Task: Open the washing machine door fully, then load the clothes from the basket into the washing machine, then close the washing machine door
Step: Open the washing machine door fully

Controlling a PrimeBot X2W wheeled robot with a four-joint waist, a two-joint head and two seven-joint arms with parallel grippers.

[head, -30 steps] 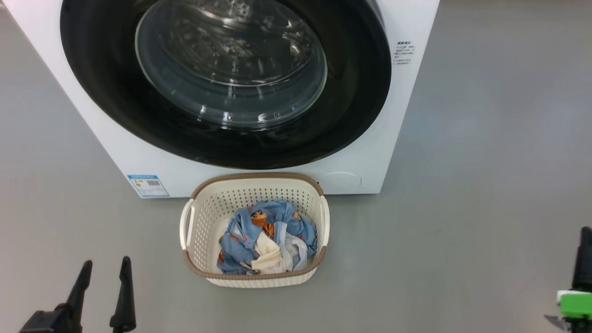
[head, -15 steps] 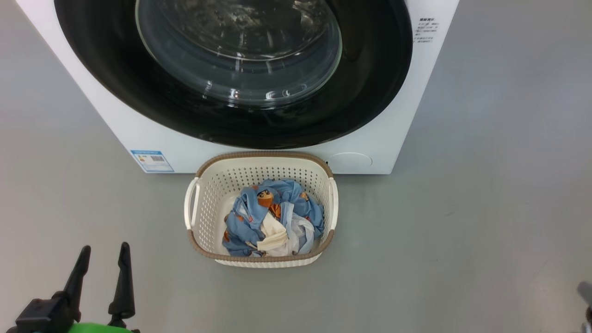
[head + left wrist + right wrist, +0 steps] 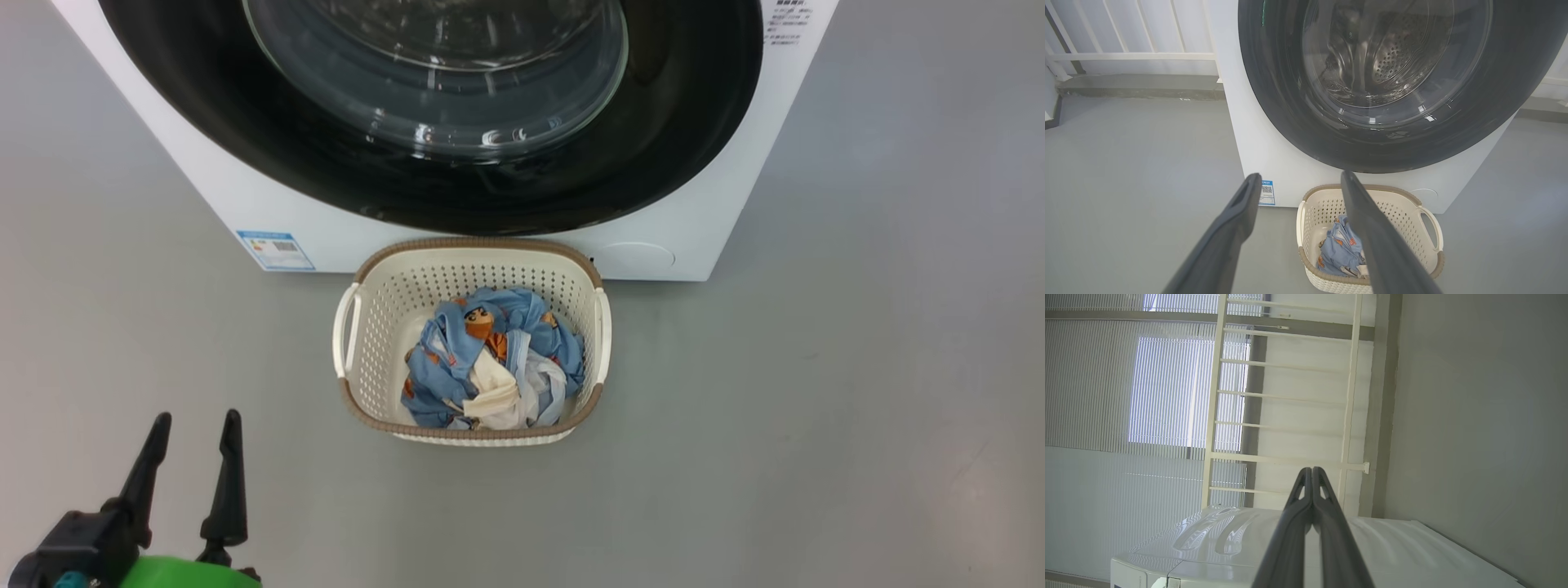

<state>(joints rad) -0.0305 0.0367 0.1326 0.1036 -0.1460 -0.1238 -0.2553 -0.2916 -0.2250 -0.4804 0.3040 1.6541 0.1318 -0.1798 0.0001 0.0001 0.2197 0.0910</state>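
camera shift; basket (image 3: 384,327) before door (image 3: 245,147)

Upper frame: white front-loading washing machine (image 3: 261,214) with glossy black-rimmed round glass door (image 3: 269,131) and blue label sticker (image 3: 275,250). Centre: cream perforated plastic basket (image 3: 384,343), brown woven-look rim; light blue clothes (image 3: 445,367), orange cartoon prints, with white and cream pieces. Grey floor (image 3: 816,425).

Head cam looks steeply down: basket (image 3: 478,243) centre, washing machine (image 3: 261,220) at 12 o'clock. Left wrist shares both, lower; right wrist faces a window (image 3: 1167,392).
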